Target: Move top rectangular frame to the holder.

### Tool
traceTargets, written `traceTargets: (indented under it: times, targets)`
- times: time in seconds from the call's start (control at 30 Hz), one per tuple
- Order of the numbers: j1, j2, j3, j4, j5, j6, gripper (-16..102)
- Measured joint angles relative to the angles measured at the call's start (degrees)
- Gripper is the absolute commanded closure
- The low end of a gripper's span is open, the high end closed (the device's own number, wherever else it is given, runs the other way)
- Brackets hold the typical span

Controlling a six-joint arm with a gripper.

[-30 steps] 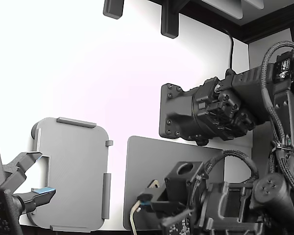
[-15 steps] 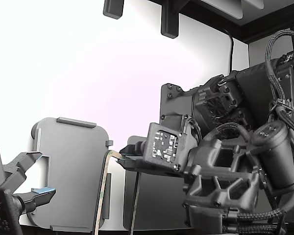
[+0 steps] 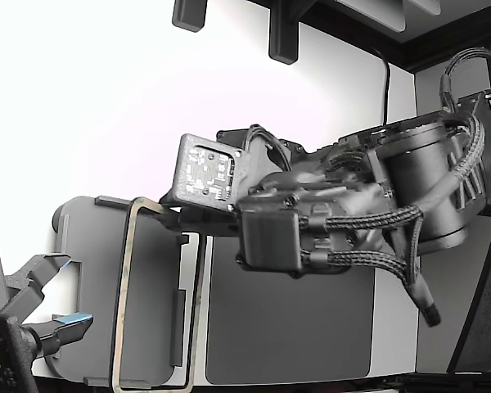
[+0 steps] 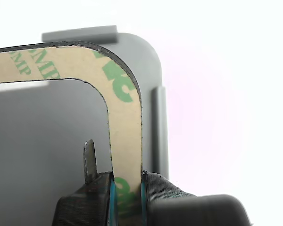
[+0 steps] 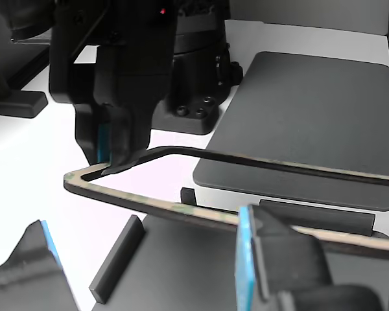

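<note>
Above the holder [image 3: 94, 270], gripper [image 4: 126, 188] clamped on rectangular frame [image 3: 124, 286], green lettering perhaps "MP"

exterior: overhead, far | wrist: close | other: low, oblique | shared: holder [image 3: 94, 246]

Frame [image 4: 125, 122]: thin, flat, paper-like tan face w/ green print, matt, dark cut edge. Holder [image 3: 90, 246]: smooth matt grey plastic, molded tabs. Mat [image 5: 311, 110]: dark grey, matt, fine-grained, rubbery look. Gripper [image 4: 127, 195]: black matt plastic, blue liner on pads. Cable sleeves [image 3: 368, 221]: braided cloth-like mesh. Table [image 3: 106, 106]: white, smooth.
</note>
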Motion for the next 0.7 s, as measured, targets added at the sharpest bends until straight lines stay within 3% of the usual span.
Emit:
traceTargets:
  times: [0.27,0.7]
  targets:
    - [-1.58,-8.0,-6.68,0.62,-0.35,-5.45,97]
    - [-1.67,-9.05,-2.81,-3.96,-1.41,-4.83,97]
